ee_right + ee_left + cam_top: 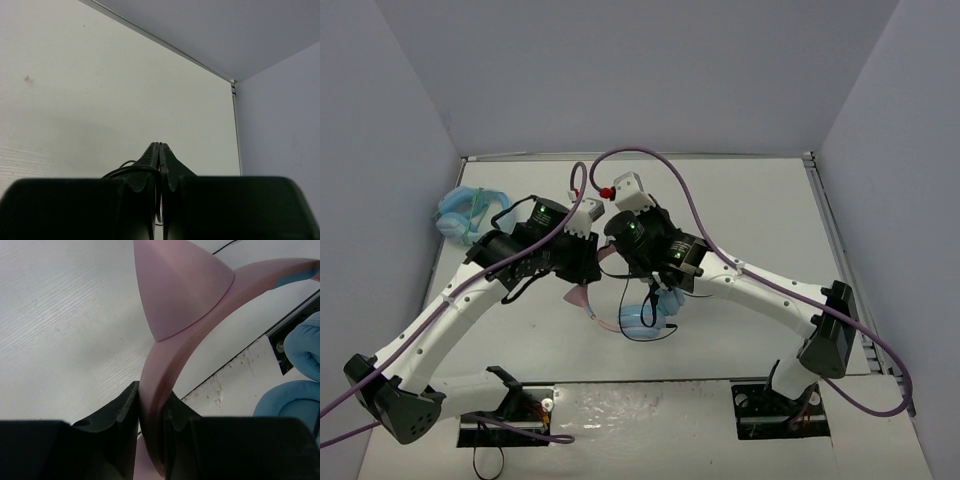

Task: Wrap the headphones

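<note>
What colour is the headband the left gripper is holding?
Pink, clearest in the left wrist view of the headband.

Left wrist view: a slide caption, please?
Left tool clamps the pink cat-eared headband of the blue-cupped headphones over the white table.

The right tool [159,146] pinches a thin black cable [121,170] above the table [75,100].

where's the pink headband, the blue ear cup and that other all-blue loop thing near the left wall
pink headband [160,375], left wrist view, on the band just below the cat ear
blue ear cup [638,320], top external view, on the cup's padded body
all-blue looped item [455,215], top external view, on its left side
</note>
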